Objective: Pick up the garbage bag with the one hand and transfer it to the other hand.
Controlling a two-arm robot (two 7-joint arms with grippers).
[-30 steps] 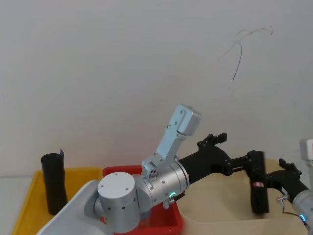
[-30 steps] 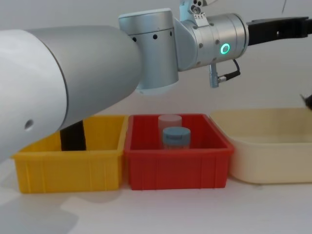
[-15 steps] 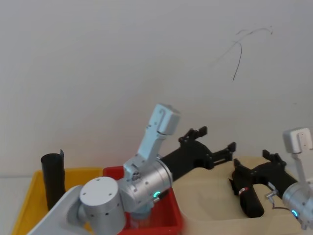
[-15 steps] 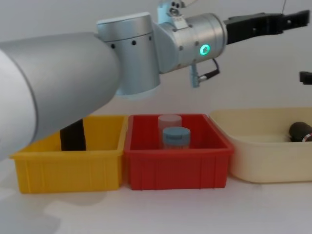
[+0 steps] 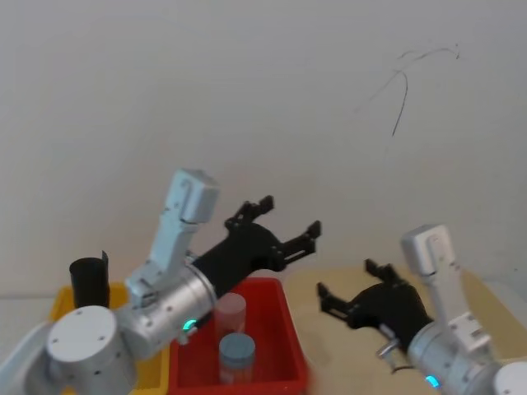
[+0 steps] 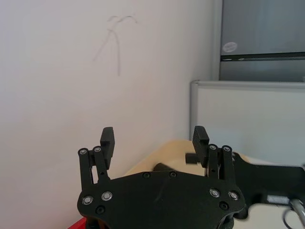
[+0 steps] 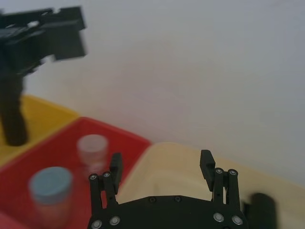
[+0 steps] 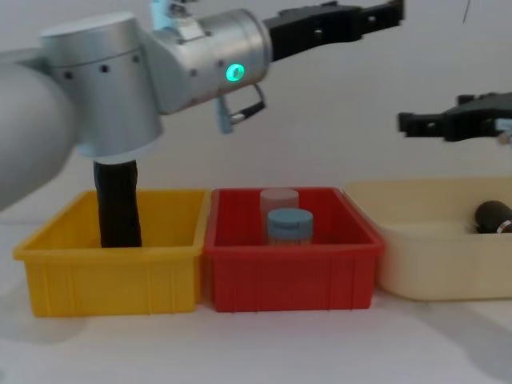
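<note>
Bag (image 8: 494, 216): lying in the beige bin (image 8: 424, 268);
Left gripper (image 5: 288, 216): fingers spread, empty, high by bin's left edge;
Right gripper (image 5: 346, 278): fingers spread, empty, above bin

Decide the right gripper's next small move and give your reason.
Probably draw the right gripper back and up, away from the cream bin. It was already clear of the garbage bag half a second ago; now it hangs open and empty above the bin, with the bag lying inside. The left gripper, also open, is raised clear.
</note>
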